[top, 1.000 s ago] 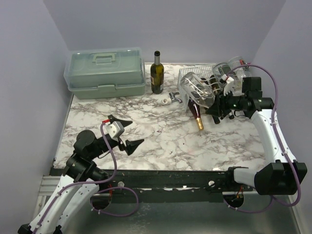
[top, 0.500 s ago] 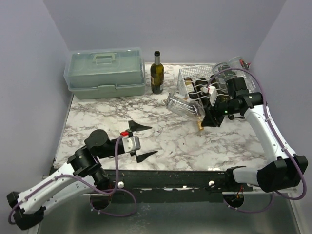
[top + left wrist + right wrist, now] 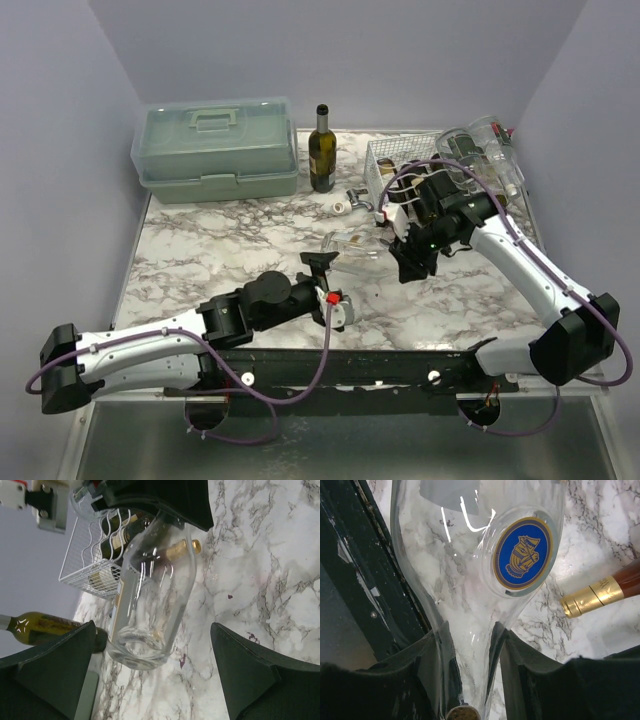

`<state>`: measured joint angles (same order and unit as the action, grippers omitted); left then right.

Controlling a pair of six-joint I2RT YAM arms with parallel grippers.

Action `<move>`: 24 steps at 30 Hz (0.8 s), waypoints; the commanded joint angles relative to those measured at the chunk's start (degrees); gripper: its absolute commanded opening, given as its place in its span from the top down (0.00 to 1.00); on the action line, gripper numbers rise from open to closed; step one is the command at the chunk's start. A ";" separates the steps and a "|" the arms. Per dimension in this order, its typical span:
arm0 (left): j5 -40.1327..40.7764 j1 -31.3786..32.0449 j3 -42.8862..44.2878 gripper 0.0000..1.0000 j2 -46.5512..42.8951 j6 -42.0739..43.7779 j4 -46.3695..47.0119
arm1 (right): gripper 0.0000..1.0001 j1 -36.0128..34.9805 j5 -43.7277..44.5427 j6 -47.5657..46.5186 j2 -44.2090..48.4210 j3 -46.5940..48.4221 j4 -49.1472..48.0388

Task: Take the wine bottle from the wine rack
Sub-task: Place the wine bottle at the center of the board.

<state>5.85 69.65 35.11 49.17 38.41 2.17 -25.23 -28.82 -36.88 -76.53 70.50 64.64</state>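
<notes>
Leftmost, a pale green plastic toolbox (image 3: pixel 215 148) sits at the back of the marble-patterned table (image 3: pixel 200 250), lid shut. Just beside its right end a dark green wine bottle (image 3: pixel 321 150) stands upright. Left arm reaches in low from the near left corner; left gripper (image 3: pixel 328 275) is spread wide and holds nothing. In its wrist view the two dark fingers (image 3: pixel 55 670) flank the base of the clear wine bottle (image 3: pixel 150 610) without touching it. Clear wine bottle (image 3: pixel 352 243) lies roughly level over mid-table, base toward the left gripper, neck toward the right; it is out of the wine rack (image 3: pixel 400 165), in front of it and to its left. It hangs clear of the tabletop. Right gripper (image 3: pixel 405 258) is clamped on the bottle's neck; the right wrist view shows both fingers (image 3: pixel 410 680) pressed against the glass either side, with a round blue emblem (image 3: pixel 522 554) on the shoulder and a cork (image 3: pixel 462 714) at the mouth. A bottle with a gold foil cap (image 3: pixel 592 599) lies on the marble nearby. White wire rack stands at back right, dark bottles lying in its wavy cradles. Clear glass bottles (image 3: pixel 485 145) sit at its far right end.
</notes>
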 commanded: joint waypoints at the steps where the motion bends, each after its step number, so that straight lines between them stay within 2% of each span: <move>1: 1.15 0.38 -1.09 0.01 3.25 2.02 8.50 | 1.00 -2.37 -1.79 1.75 -0.48 1.34 -4.16; 6: -2.08 0.15 -3.50 0.01 6.16 -1.41 12.56 | 1.00 -3.85 1.20 2.56 -3.45 3.33 -1.69; 10: -3.32 0.09 -5.82 0.01 3.94 -7.65 13.86 | 1.00 -4.54 6.12 0.26 -4.76 6.41 1.61; 19: -4.37 -0.67 -13.00 0.01 -13.91 -21.70 9.94 | 1.00 -5.94 16.89 -12.59 -5.03 14.44 8.44; 24: -1.67 -1.01 -14.74 0.01 -23.33 -25.65 5.40 | 1.00 -10.30 24.55 -22.61 -4.37 17.04 11.83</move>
<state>2.83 69.06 21.85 31.24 18.94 11.79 -31.57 -8.19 -49.43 -83.90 82.63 74.46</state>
